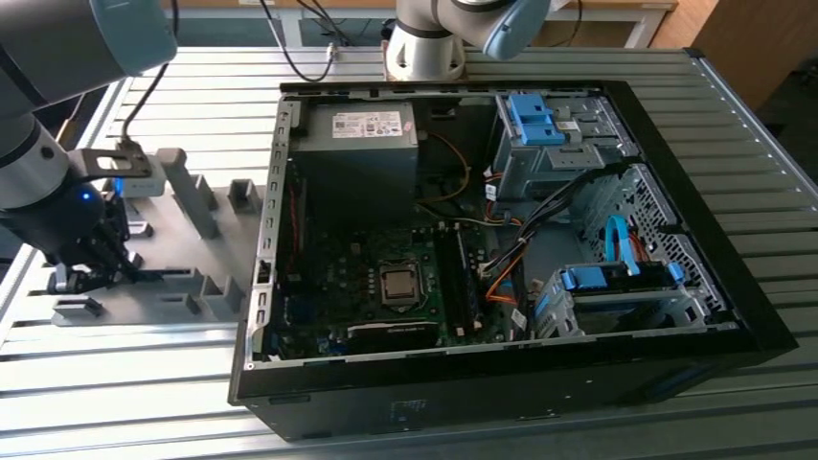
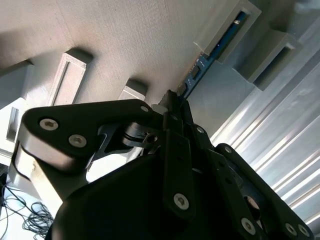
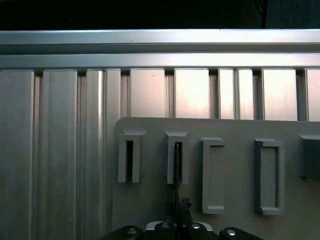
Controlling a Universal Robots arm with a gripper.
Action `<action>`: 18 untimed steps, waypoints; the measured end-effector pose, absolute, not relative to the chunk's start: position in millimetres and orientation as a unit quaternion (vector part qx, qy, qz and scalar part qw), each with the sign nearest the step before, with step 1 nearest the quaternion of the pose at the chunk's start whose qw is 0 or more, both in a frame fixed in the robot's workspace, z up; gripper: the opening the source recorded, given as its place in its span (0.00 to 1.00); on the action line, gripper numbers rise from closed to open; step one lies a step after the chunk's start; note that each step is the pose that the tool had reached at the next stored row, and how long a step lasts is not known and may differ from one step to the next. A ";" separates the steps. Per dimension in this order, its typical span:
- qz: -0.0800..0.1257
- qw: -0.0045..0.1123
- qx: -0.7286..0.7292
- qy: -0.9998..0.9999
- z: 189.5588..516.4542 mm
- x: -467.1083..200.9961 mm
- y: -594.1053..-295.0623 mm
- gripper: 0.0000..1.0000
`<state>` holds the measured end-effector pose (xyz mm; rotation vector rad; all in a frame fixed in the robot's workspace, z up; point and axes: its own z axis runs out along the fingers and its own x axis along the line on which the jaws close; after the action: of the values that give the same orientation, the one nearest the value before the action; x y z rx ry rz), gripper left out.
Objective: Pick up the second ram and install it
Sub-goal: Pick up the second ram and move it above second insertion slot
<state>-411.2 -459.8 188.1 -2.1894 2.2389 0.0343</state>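
The open computer case [image 1: 511, 402] sits close by, to the exterior view's right of the grey holder plate [image 1: 179, 302]. There the gripper [image 2: 172, 100] appears pinched on 1 end of the second ram [image 2: 216, 46], whose long axis runs straight out from the gripper along the plate.

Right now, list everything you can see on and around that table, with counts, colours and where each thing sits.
table: one, silver, slatted, under everything.
computer case: one, black, open, on the exterior view's right.
power supply: one, grey-black, inside the case.
processor chip: one, silver, on the green board.
drive caddies: two, blue, along the case's side.
cables: several, orange and black, inside the case.
holder tray: one, grey, on the exterior view's left.
second ram: one, dark, upright in a tray slot.
arm: one, grey-black, over the tray.
gripper: one, black, closed on the second ram.
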 end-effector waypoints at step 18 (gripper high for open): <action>0.011 0.005 -0.710 0.705 192.6 -411.4 -460.3 0.14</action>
<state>-411.4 -460.3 192.6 -2.2224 2.2069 0.0346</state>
